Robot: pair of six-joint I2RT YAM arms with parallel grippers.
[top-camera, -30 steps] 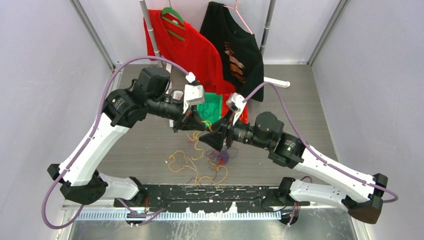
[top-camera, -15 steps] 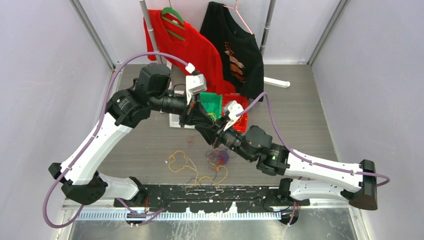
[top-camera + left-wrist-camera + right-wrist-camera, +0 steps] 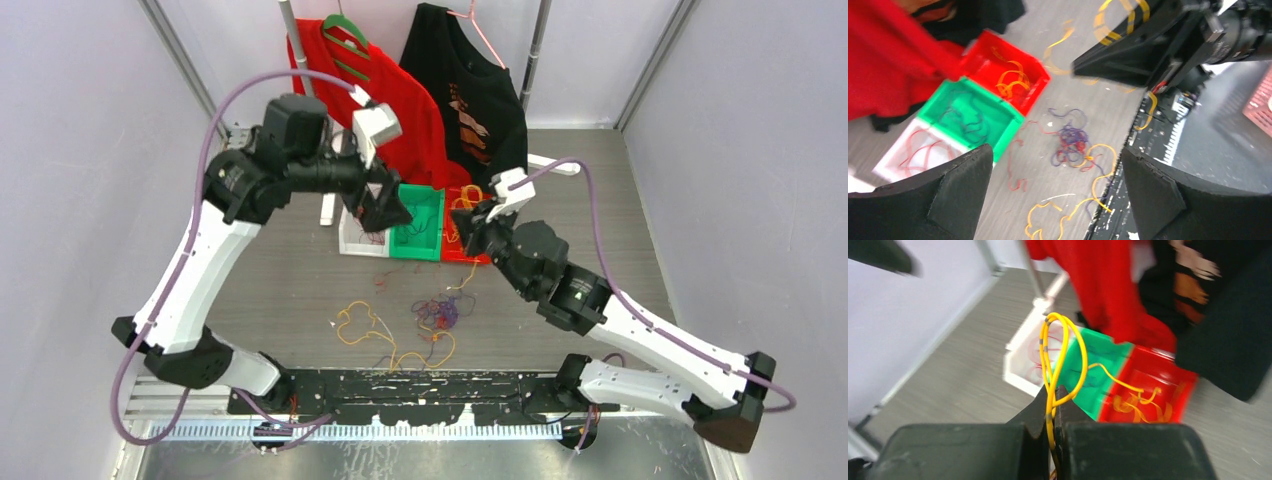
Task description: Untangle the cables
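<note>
On the grey tabletop (image 3: pixel 620 200) three containers sit side by side at the far middle: a white tray (image 3: pixel 893 160) with red strands, a green bin (image 3: pixel 1008 132) with dark ones, and a red bin (image 3: pixel 1173 380) with yellow ones. The right end effector (image 3: pixel 1050 407) is pinched tight on a yellow cable (image 3: pixel 1064 347), and the coming move turns on where that cable sits against the red bin. From the overhead view the fingers are over the left part of that bin. In the right wrist view the bin lies ahead and to the right, with the green bin more directly in front. The cable's loop stands upright out of the fingers, and one tail leans toward the red bin without clearly reaching it. This arm is plainly the nearer one, so a short carry forward and to the right looks needed before release. The left end effector (image 3: pixel 1054 152) is spread wide and holds nothing, raised above the white tray and green bin. The rest of the cables (image 3: pixel 437 313) lie loose nearer the arm bases, a purple knot with yellow loops beside it. The held cable's lower end is hidden behind the fingers, the wrist pictures are blurred, and I cannot tell whether it trails to the heap.
</note>
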